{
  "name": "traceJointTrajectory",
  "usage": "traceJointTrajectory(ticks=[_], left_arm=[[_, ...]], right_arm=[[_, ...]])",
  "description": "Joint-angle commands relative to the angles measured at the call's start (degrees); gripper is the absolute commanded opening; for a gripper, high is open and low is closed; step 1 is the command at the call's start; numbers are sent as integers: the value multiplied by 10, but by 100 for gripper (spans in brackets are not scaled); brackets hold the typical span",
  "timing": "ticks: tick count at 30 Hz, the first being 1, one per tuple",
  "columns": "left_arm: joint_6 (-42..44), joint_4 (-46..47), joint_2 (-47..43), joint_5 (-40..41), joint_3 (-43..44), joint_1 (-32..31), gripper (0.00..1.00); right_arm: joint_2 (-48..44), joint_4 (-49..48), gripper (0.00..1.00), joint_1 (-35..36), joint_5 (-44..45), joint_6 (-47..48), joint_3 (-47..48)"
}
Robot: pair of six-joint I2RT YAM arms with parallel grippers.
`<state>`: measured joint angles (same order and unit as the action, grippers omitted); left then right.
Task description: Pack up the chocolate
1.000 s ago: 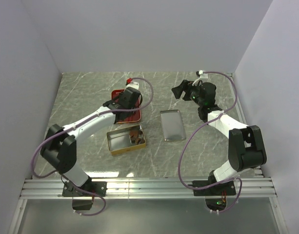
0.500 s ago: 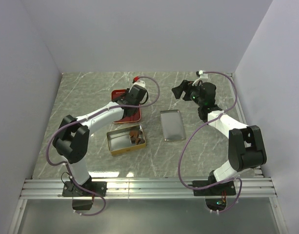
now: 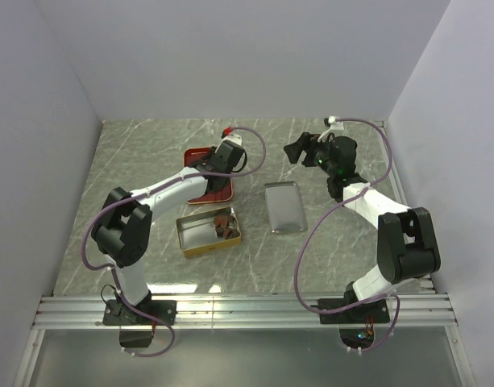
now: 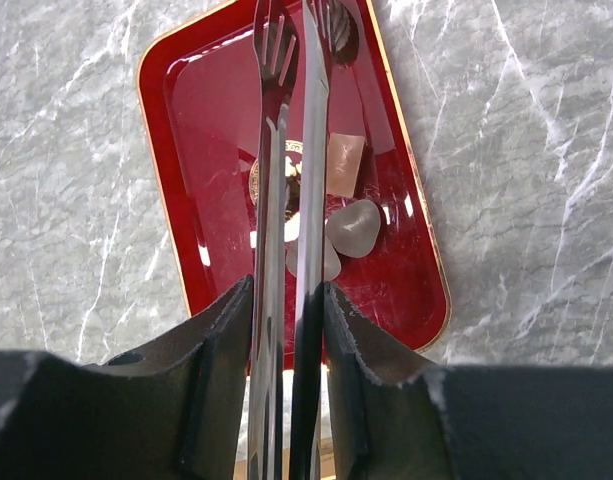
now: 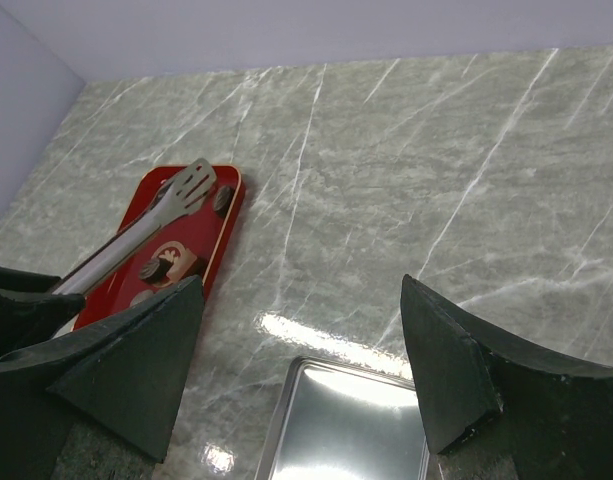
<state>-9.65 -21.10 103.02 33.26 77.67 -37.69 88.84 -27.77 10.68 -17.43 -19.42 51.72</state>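
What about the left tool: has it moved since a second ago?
Yes. The left tool has shifted a little toward the far right corner of the red tray, farther from the gold tin.

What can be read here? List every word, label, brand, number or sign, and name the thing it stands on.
None can be read in any view.
Round gold-rimmed mark on the floor of the red rectangular tray: blurred and half hidden by the metal tongs, unreadable.
On the gold rectangular tin and the flat silver metal lid: no lettering shows.
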Motion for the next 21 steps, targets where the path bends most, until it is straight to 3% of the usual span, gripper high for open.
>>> traceJointTrajectory(ticks=[1,21], left_arm=[[9,8,2,-7,28,-1,38],[7,-32,28,2,56,-12,41]], right_arm=[[-19,-11,86,0,-1,10,12],[-20,-11,86,0,-1,11,8]])
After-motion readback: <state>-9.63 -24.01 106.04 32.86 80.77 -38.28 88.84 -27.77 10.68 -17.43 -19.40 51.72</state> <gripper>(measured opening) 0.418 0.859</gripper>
